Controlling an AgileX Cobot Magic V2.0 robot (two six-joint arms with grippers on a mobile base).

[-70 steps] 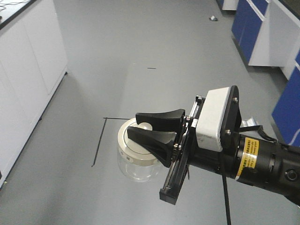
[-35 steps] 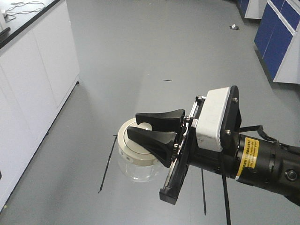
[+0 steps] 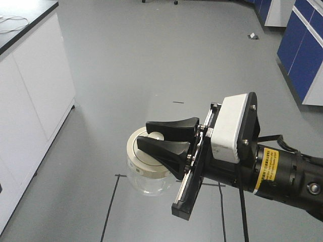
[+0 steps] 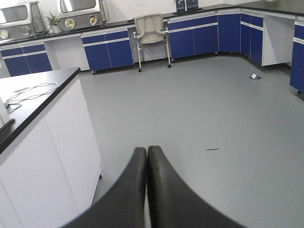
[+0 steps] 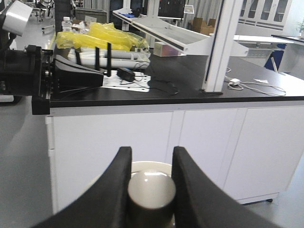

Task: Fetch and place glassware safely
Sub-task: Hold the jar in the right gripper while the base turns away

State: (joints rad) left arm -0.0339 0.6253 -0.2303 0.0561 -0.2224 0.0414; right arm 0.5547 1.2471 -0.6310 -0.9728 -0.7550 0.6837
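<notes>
A robot's right gripper (image 3: pixel 143 133) is reaching in from the lower right of the front-facing view and holding a small clear glass jar (image 3: pixel 147 182) in the air above a grey laboratory floor (image 3: pixel 151 60). Its two black curved fingers (image 3: pixel 171 126) are pinching the round knob (image 5: pixel 151 192) at the centre of the jar's wide cream-white lid (image 3: pixel 135 157), so the jar is hanging below them, touching nothing else. Through the jar's clear wall only the grey floor is showing. Behind the fingers, a white housing (image 3: pixel 229 126) and a black arm with a yellow label (image 3: pixel 267 170) are filling the lower right corner, and thin black lines (image 3: pixel 110 206) are running across the floor beneath the jar. The right wrist view is showing the grip from close up: the knob is sitting snugly between the two fingers, with the lid's rim peeking out behind it, while the glass body is hidden. That view is also showing a white bench cabinet (image 5: pixel 118 142) whose black worktop (image 5: pixel 180 95) is carrying yellow bags (image 5: pixel 104 35) and cables (image 5: pixel 164 86), and the left arm (image 5: pixel 19 71) jutting in at the left edge. The left wrist view is showing the left gripper (image 4: pixel 147 153) with its fingers pressed together tip to tip, pointing over open floor toward blue cabinets (image 4: pixel 109 47) and a grey office chair (image 4: pixel 153 29) along the far wall, with a white counter (image 4: pixel 52 142) at the left.
</notes>
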